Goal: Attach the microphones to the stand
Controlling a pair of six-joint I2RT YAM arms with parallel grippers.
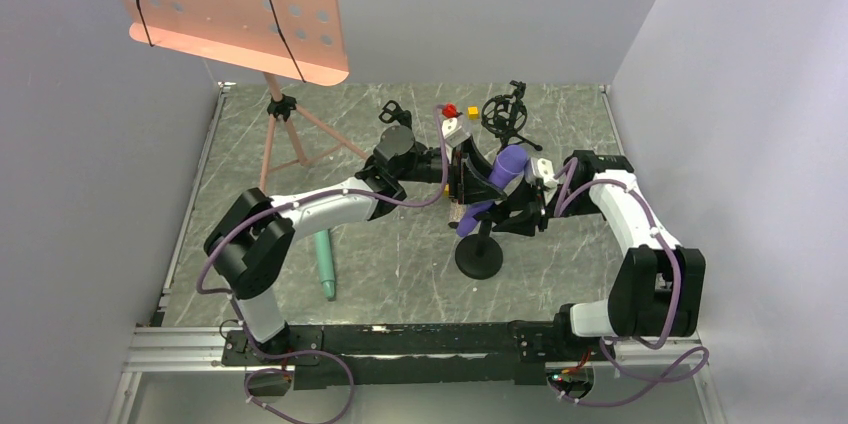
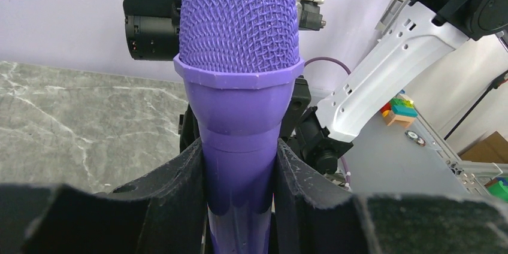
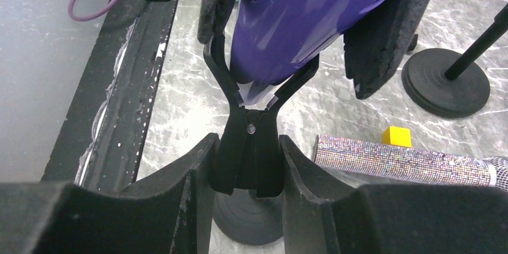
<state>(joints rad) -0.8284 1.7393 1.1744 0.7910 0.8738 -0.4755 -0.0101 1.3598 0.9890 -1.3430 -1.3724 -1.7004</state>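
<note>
Left gripper (image 2: pixel 242 173) grasping purple stick microphone (image 2: pixel 239 56); right gripper (image 3: pixel 247 164) clenched on black plastic stand clip (image 3: pixel 223 77). Risk: squeeze slackens too soon, clip bites crooked, microphone slides out.

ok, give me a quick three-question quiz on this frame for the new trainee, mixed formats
1. Fill in: the left gripper is shut on the ___ microphone.
2. Pick one: the right gripper is squeezing A) a cable, B) the stand clip, C) a yellow cube.
3. True or false: the mint green microphone is already clipped into a stand.
Key: 1, purple: it holds the purple microphone. 2, B. 3, false: it lies flat on the table.
</note>
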